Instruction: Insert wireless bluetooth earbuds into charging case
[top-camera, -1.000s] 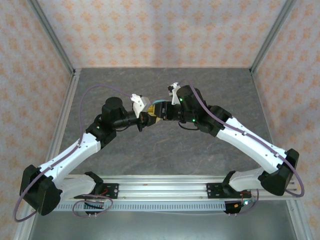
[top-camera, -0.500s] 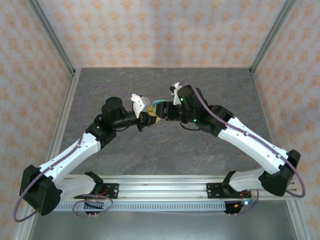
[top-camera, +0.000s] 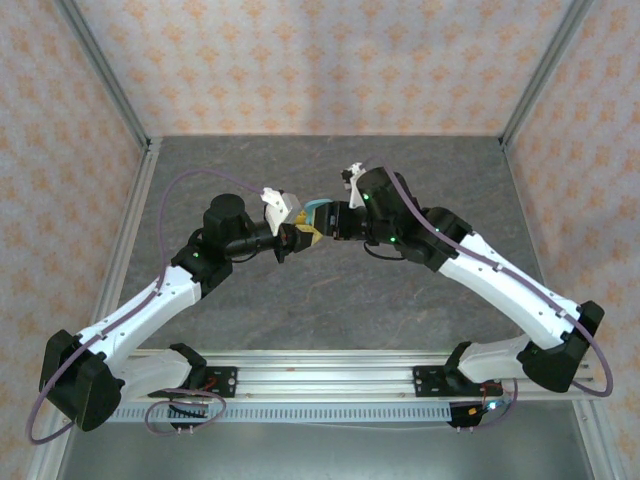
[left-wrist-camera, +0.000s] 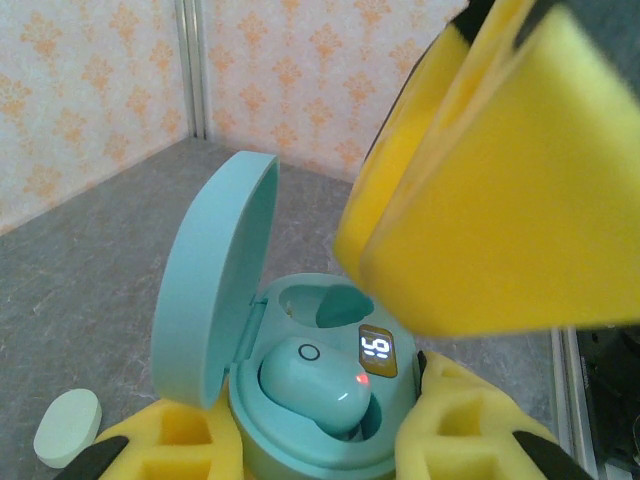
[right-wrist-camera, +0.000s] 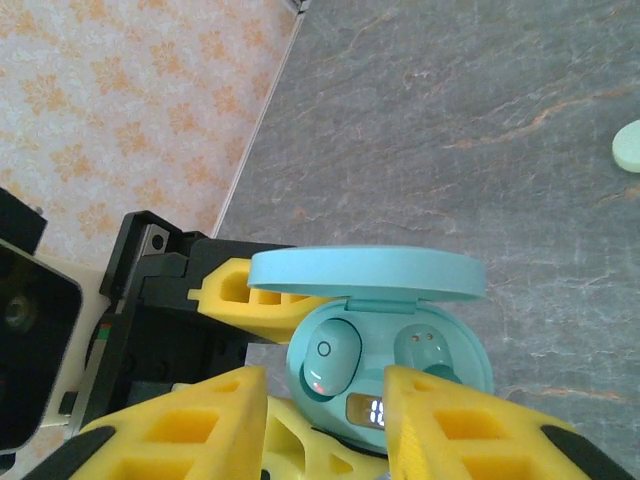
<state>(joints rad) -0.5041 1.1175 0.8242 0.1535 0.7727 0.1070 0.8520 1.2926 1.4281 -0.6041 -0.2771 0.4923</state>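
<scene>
Nearest the left wrist camera, the left gripper (left-wrist-camera: 325, 440) is clenched on the base of the small mint-green oval plastic charging case (right-wrist-camera: 378, 325), a yellow foam pad pressing on either side. The case sits upright with its lid swung open. One rounded mint-green earbud (left-wrist-camera: 315, 385) lies seated in the near socket, a red light glowing on it. The socket behind it (left-wrist-camera: 330, 303) is bare.

Above and just beyond the case hovers the right gripper (right-wrist-camera: 325, 385), its yellow fingers spread and grasping nothing. Farther off, on the grey stone-patterned table (right-wrist-camera: 450, 100), lies a small pale mint-green rounded plastic piece (left-wrist-camera: 67, 425). By its look it is a flat disc, not an earbud.

I judge the step in hand to be filling that bare socket. The left claw should keep the case level and still, mouth upward. The right one should take the other bud by its sides and turn its contact face downward. It should then lower the bud straight into the socket, staying clear of the raised lid so it is not knocked shut, and release only once the bud sits flush.

Against the overhead picture from a second ago, the right wrist has shifted a little to the right and more of the case shows. The left arm has not moved.
</scene>
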